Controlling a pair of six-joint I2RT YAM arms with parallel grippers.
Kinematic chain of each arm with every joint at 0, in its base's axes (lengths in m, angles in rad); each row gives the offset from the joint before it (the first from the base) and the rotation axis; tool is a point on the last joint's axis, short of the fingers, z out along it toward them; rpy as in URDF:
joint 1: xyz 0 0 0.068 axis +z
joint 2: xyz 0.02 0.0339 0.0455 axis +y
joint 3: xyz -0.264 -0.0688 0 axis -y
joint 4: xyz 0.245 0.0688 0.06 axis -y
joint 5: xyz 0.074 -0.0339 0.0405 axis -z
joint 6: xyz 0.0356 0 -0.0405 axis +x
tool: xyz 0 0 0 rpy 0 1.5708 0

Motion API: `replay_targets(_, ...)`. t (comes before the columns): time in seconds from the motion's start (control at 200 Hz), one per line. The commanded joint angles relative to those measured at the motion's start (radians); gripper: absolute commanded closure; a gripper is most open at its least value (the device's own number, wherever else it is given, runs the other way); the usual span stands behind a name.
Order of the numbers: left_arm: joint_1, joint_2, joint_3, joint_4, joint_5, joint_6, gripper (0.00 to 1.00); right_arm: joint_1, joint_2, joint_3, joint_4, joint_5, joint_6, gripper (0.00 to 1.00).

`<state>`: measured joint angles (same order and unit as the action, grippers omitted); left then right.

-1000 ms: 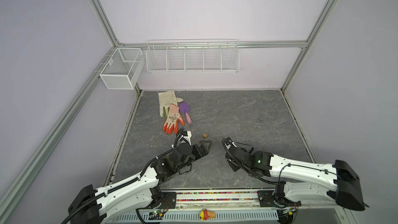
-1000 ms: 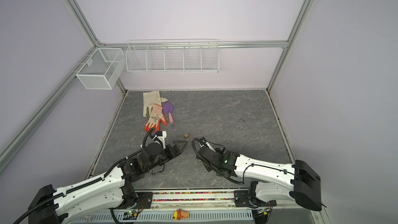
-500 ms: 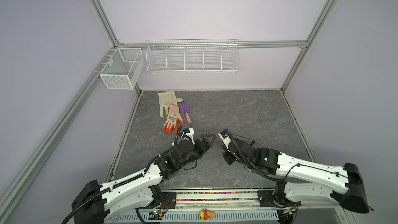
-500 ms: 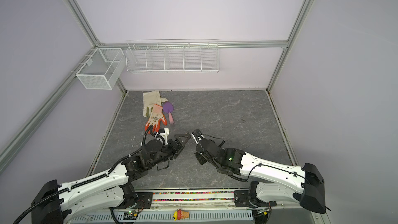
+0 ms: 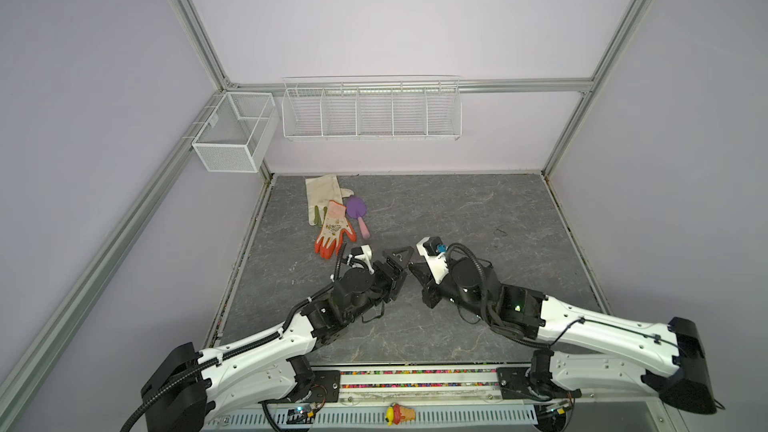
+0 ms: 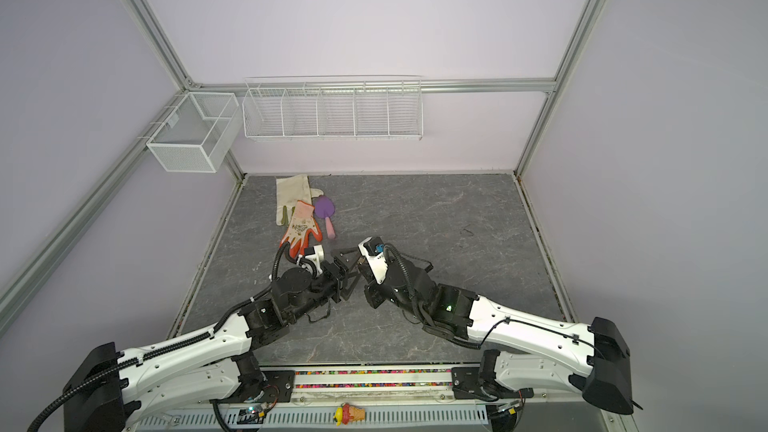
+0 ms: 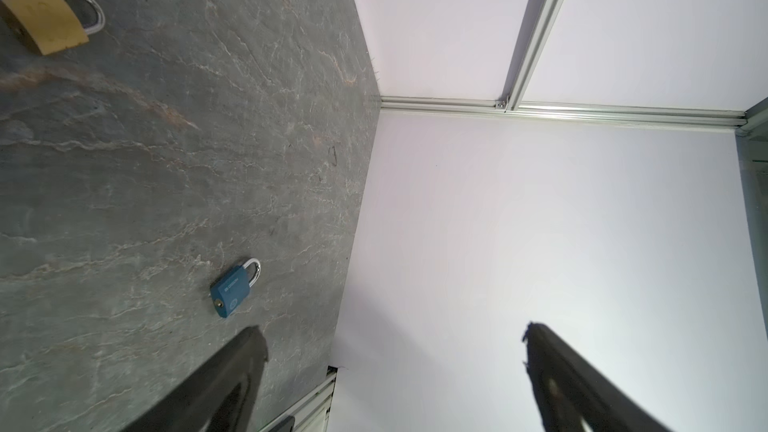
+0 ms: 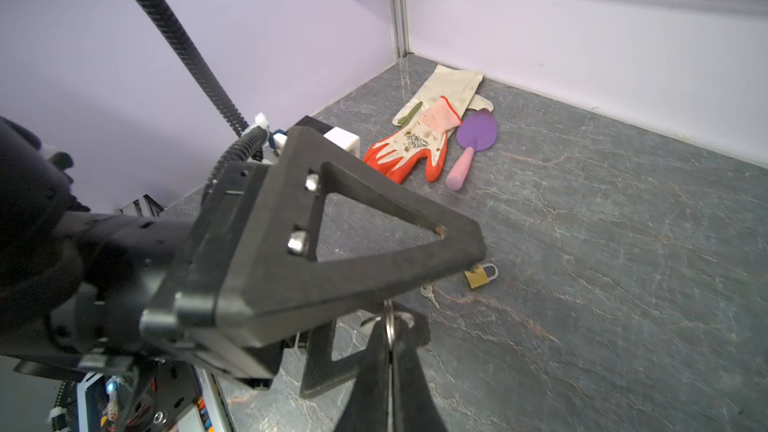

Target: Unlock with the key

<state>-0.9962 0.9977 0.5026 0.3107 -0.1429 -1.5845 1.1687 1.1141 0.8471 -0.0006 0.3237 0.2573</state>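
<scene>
1. In both top views the two arms meet nose to nose over the middle of the desk (image 5: 478, 209). The left end effector (image 5: 409, 262) stands wide open, and the right end effector (image 5: 415, 279) is closed, its tip just beside the left one's lower finger. No lock or key can be made out here. The gloves (image 5: 334, 226) and a purple trowel (image 5: 356, 207) lie close together, toward the back left
2. In the left wrist view the spread fingers (image 7: 232, 376) hold nothing. Beyond them the blue padlock (image 7: 233, 289) lies flat on the desk, its shackle shut and its keyhole end facing the camera. The brass padlock (image 7: 45, 20) lies nearer, also looking locked
3. In the right wrist view the right end effector (image 8: 390, 338) pinches a metal key ring (image 8: 389, 320) at its fingertips. Whether a key hangs from the ring is hidden. The left arm's upper finger crosses in front, and past it a loose key (image 8: 429, 295) lies just beside the brass padlock (image 8: 480, 277)
4. The step in hand looks like getting key and lock together, since no key is in a keyhole yet. The next move probably calls for the open left end effector to steady a padlock body with its keyhole exposed. The right arm would then need a firm hold on a key's bow rather than on the ring alone, lined up squarely before pushing in and turning
</scene>
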Motion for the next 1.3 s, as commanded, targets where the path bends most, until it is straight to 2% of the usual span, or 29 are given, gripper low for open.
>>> replay_targets(0.0,-0.004,-0.003,0.036,0.059,-0.047,-0.057,0.05,0.004,0.025,-0.014,0.090,-0.044,-0.027,0.94)
replay_targets(0.385,-0.004,-0.007,0.041,0.106,-0.067,-0.071,0.12,0.005,0.042,-0.040,0.144,-0.047,-0.021,0.94)
replay_targets(0.595,-0.004,-0.019,0.021,0.117,-0.098,-0.081,0.21,0.005,0.024,-0.056,0.130,-0.047,-0.012,0.94)
replay_targets(0.865,-0.004,-0.053,0.003,0.075,-0.132,-0.081,0.39,0.005,-0.025,-0.080,0.126,-0.033,-0.023,0.94)
replay_targets(1.294,-0.004,-0.055,0.001,0.038,-0.136,-0.088,0.61,0.006,-0.047,-0.086,0.116,-0.035,-0.038,0.94)
